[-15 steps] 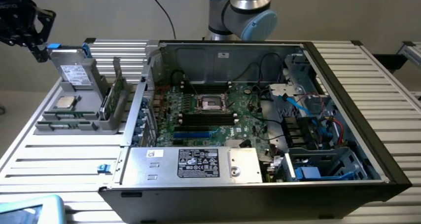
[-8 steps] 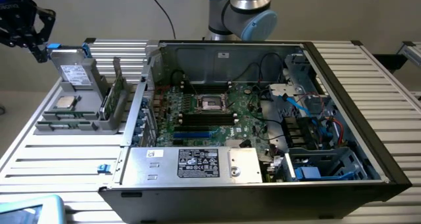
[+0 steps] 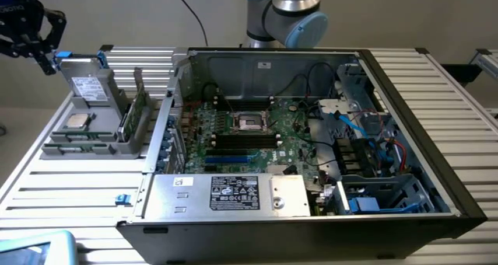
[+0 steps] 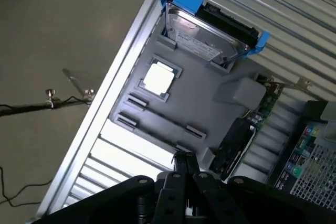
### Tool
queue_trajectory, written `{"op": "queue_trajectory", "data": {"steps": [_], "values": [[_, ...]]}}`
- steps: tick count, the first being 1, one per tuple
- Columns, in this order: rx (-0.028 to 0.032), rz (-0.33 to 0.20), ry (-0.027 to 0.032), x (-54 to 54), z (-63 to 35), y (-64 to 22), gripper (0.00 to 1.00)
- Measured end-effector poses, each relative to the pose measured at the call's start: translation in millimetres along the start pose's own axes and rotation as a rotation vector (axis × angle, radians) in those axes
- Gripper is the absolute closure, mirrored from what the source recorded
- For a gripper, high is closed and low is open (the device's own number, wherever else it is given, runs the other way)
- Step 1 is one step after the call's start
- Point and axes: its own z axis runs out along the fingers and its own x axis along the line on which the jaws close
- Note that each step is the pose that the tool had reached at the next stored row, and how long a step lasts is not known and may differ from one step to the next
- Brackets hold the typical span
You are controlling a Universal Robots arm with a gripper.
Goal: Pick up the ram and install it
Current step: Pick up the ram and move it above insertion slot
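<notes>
The ram [image 3: 130, 119] appears to be the low, narrow sticks in the slots at the front of the grey holder [image 3: 86, 148] at the exterior view's left, beside the open computer case [image 3: 435, 136]. In the wrist view the same sticks sit at the holder's [image 4: 210, 103] lower left. My gripper [image 3: 43, 56] hangs at the exterior view's upper left, just beside the boxy drive [image 3: 86, 84], well above and away from the ram. Its fingers [image 4: 184, 162] are shut together with nothing between them. The motherboard's black memory slots [image 3: 245, 140] lie in the case's middle.
The holder also carries a grey drive with blue handles [image 4: 210, 24] and a square silver processor [image 4: 158, 77]. Cables, a power supply [image 3: 233, 194] and drive cages crowd the case. The slatted metal table [image 3: 70, 195] ends close to the holder, with floor beyond.
</notes>
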Motion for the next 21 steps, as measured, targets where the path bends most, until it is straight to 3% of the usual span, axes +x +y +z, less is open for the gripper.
{"op": "queue_trajectory", "data": {"steps": [21], "values": [[-0.0069, -0.382, 0.0169, 0.1, 3.1, -0.1, 0.89]]}}
